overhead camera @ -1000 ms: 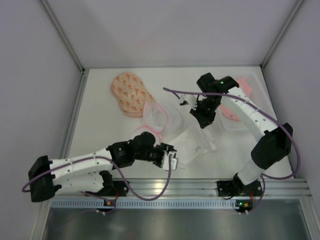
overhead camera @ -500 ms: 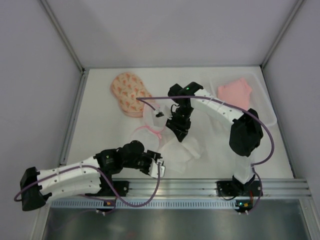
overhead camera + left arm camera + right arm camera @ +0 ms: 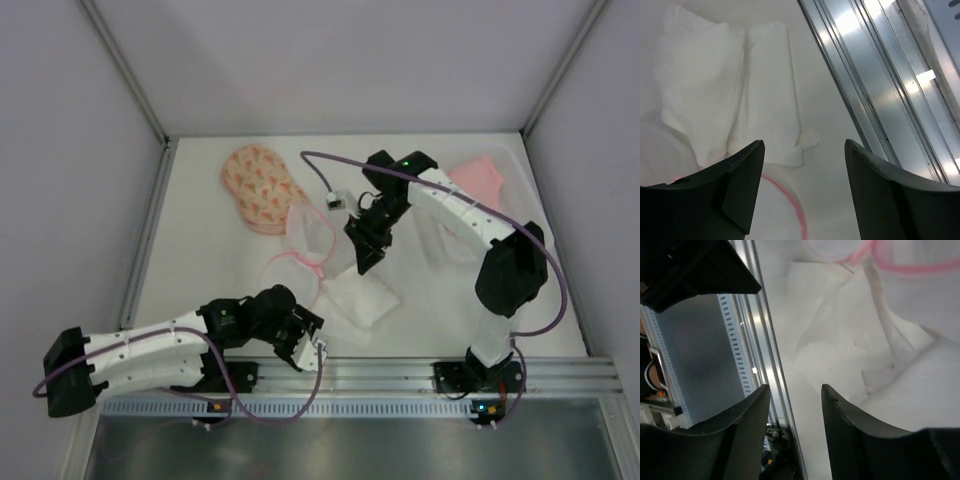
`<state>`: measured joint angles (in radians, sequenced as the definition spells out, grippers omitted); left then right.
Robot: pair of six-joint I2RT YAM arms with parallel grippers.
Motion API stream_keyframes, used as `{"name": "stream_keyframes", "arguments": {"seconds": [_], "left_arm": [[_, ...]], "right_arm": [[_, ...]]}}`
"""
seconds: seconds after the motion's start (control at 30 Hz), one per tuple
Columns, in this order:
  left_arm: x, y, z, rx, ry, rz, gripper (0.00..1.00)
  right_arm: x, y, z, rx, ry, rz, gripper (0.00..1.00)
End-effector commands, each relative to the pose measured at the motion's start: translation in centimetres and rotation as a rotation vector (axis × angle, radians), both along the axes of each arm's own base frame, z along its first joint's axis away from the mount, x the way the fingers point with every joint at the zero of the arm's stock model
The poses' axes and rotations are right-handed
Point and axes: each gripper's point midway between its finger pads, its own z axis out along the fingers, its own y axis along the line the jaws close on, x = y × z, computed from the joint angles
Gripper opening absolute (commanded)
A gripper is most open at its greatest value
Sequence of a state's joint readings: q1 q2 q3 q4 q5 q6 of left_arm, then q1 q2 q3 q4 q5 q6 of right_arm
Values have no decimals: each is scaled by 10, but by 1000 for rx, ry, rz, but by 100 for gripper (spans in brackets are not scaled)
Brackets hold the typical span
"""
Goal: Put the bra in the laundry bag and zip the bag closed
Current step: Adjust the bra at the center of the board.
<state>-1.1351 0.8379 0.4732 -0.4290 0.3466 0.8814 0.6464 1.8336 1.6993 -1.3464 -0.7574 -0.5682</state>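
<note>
Top external: nothing of the task looks done. The bra (image 3: 262, 188) lies back left on the table (image 3: 195, 265), printed side up. Left claw (image 3: 318, 345) sits low by the near rail (image 3: 400, 375); left wrist shows it wide open, holding nothing, over white cloth (image 3: 725, 100). Mid-table is the bag, a white mesh pouch (image 3: 310, 232) with pink rim, touching the cloth. Right claw (image 3: 362, 258) hovers over that pile; right wrist shows it (image 3: 795, 435) part open and empty. A pink cloth lies far right in a clear tray (image 3: 512, 158), well apart from the bag. Left to do: fetch bra, load, zip. Table white, matte; walls plain pale grey.
</note>
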Motion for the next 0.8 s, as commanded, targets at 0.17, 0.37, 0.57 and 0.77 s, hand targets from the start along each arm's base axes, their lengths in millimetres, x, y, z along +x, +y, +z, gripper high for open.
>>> {"name": "stream_keyframes", "arguments": {"seconds": [0.17,0.37,0.57,0.77], "left_arm": [[9,-6,-32,180,16,-45,62],[26,-21,-40,180,-26,-14,55],[44,-32,-33,141,-104,21,47],[46,-26,-51,209,-111,14,28]], "right_arm": [[22,-61,-51,-194,-45,-169,40],[20,-62,-88,-235,-33,-162,39],[18,-65,-120,-271,-4,-167,39],[22,-67,-139,-305,0,-170,40]]}}
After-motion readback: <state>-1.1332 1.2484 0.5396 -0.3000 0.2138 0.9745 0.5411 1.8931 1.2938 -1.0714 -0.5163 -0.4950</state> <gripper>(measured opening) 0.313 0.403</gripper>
